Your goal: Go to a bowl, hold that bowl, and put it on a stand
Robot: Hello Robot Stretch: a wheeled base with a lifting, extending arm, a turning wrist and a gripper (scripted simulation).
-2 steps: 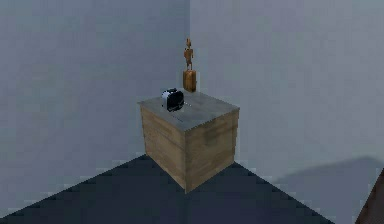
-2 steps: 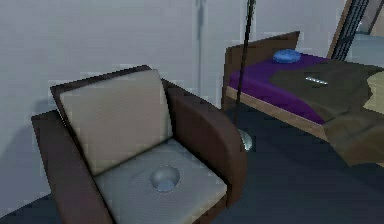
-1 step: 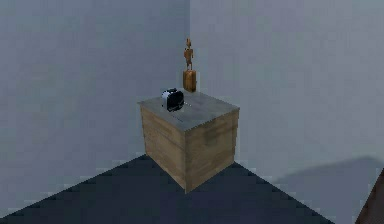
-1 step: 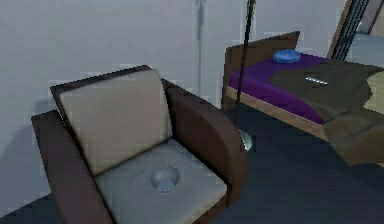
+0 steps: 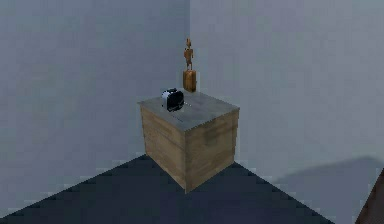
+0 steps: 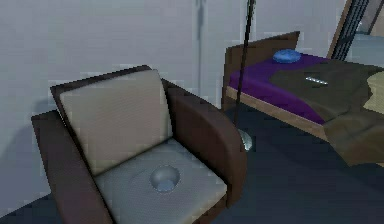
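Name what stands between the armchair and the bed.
A dark pole, likely a floor lamp's, stands between the armchair and the bed, in the arm side view.

The forward view looks ahead and slightly down into a pale grey room corner, with a boxy light-wood plank crate [image 5: 190, 140] at middle distance. The arm side view faces sideways, very near a dark brown armchair with beige cushions [image 6: 130, 130], with a purple-covered wooden bed [image 6: 280, 75] beyond. Both views show the dark blue-grey floor [image 5: 200, 205].

Wooden crate [image 5: 192, 140], matt cloth armchair [image 6: 140, 150]

Grey bowl [image 6: 163, 178] on armchair [image 6: 115, 115] seat, wooden stand [image 5: 210, 150]
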